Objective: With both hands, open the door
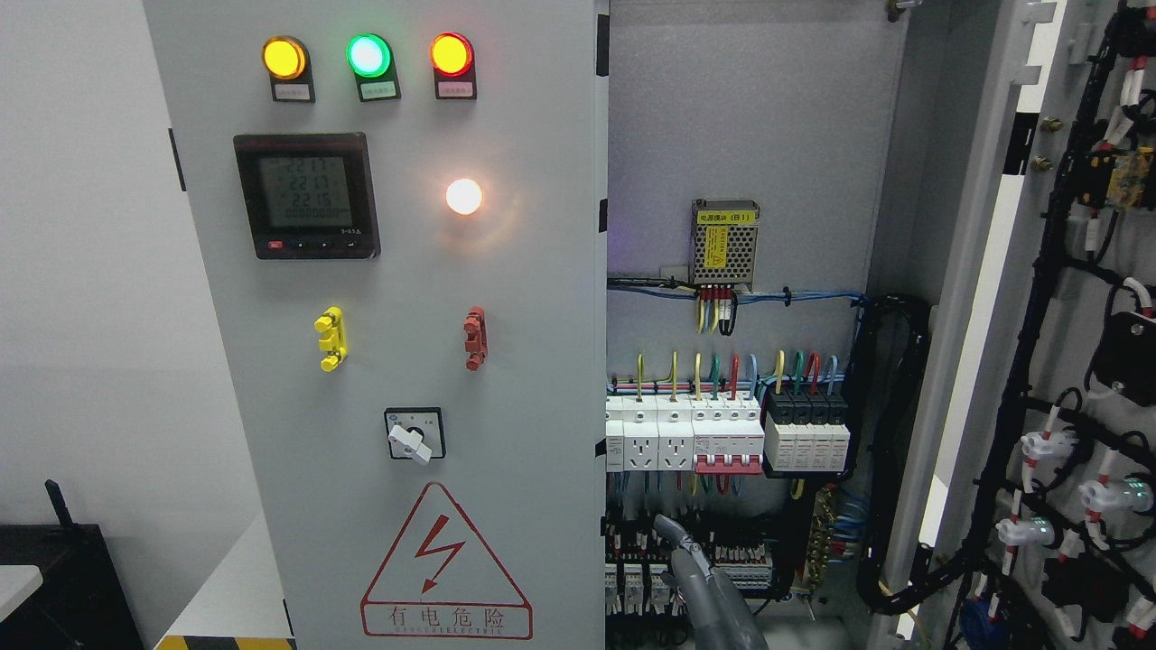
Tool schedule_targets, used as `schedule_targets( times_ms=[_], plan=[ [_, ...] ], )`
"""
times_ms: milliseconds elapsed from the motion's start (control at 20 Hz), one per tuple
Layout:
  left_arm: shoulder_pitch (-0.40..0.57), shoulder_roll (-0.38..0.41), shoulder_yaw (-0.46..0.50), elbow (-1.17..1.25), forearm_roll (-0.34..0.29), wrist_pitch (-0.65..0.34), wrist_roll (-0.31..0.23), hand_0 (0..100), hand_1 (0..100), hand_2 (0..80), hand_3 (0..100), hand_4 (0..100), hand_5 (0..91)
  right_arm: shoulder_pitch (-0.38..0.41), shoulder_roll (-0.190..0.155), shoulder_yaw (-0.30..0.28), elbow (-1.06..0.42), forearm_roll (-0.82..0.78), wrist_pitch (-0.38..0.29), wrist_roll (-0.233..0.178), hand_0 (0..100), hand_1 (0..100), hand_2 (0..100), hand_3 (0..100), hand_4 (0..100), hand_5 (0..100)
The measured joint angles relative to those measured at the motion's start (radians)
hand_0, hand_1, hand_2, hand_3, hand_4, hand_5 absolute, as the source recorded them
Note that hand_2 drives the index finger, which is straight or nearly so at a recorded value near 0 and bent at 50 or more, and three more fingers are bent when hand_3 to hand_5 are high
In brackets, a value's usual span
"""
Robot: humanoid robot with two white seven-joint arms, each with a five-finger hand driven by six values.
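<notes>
Head view: hand [691, 564] low inside cabinet, right door [1066, 361] open.

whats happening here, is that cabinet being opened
A robot is working at an electrical cabinet. The right door already stands swung wide open, showing breakers and wiring inside, while the left door with its lamps and meter is shut. One grey robot hand pokes up at the bottom near the left door's edge; it touches nothing clearly, and which arm it belongs to can't be told.
</notes>
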Motion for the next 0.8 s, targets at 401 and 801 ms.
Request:
schedule_targets(
  times_ms=[401, 801],
  plan=[
    [0.0, 0.0, 0.0, 0.0, 0.0, 0.002, 0.0, 0, 0, 0.0, 0, 0, 0.0, -0.053, 0.004, 0.02, 0.061, -0.03, 0.01, 0.003, 38, 0, 0, 0, 0, 0],
    [0.0, 0.0, 0.0, 0.0, 0.0, 0.004, 0.0, 0, 0, 0.0, 0, 0, 0.0, -0.092, 0.005, 0.032, 0.1, -0.055, 0.02, 0.006, 38, 0, 0, 0, 0, 0]
  ],
)
